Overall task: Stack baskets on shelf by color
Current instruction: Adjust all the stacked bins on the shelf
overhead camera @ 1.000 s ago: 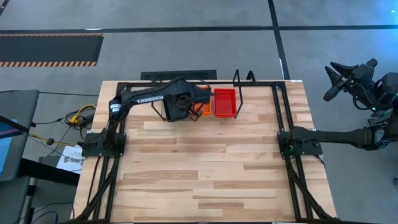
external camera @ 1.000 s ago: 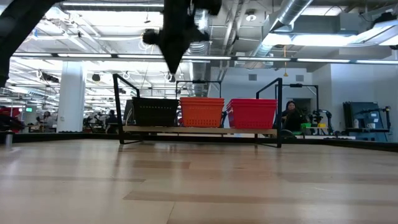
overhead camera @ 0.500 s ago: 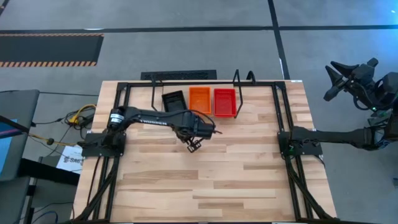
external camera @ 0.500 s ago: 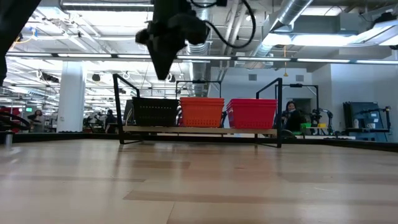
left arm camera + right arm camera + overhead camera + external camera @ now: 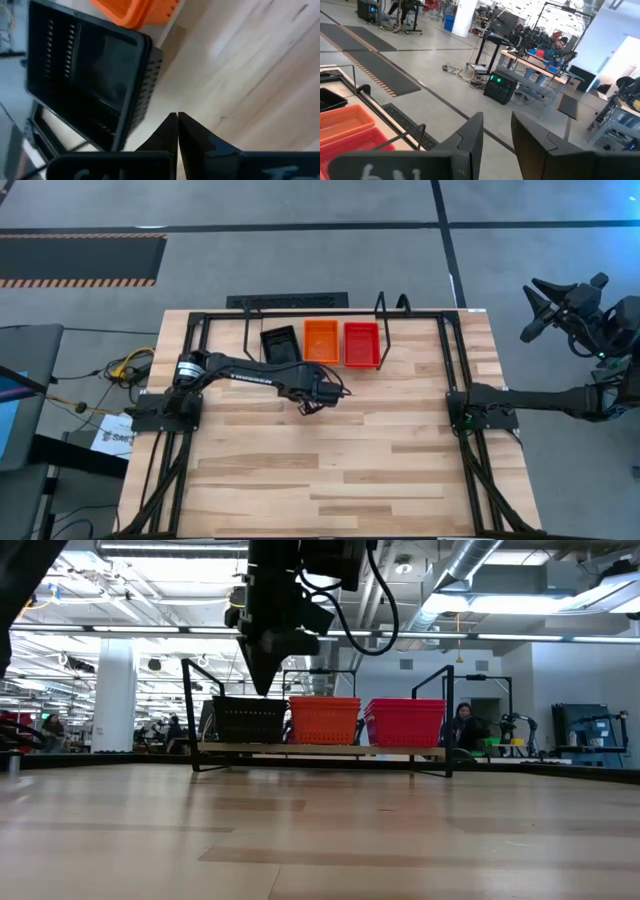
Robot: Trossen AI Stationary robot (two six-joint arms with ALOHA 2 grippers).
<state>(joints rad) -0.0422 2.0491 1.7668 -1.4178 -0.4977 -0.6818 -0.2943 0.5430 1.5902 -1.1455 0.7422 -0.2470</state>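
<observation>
Left of centre in the high view, the left gripper (image 5: 312, 408) hangs over bare wood just below the shelf (image 5: 247, 332), jaws pressed together, holding nothing. Along the upper middle of the frame the shelf carries three baskets in a row: black basket (image 5: 280, 344), then orange basket (image 5: 321, 340), then red basket (image 5: 361, 344), small gaps between them. In the low view they stand as black (image 5: 248, 720), orange (image 5: 324, 720), red (image 5: 407, 722). At the far right edge, off the table (image 5: 330, 470), the right gripper (image 5: 537, 308) waits, jaws narrowly apart, empty.
</observation>
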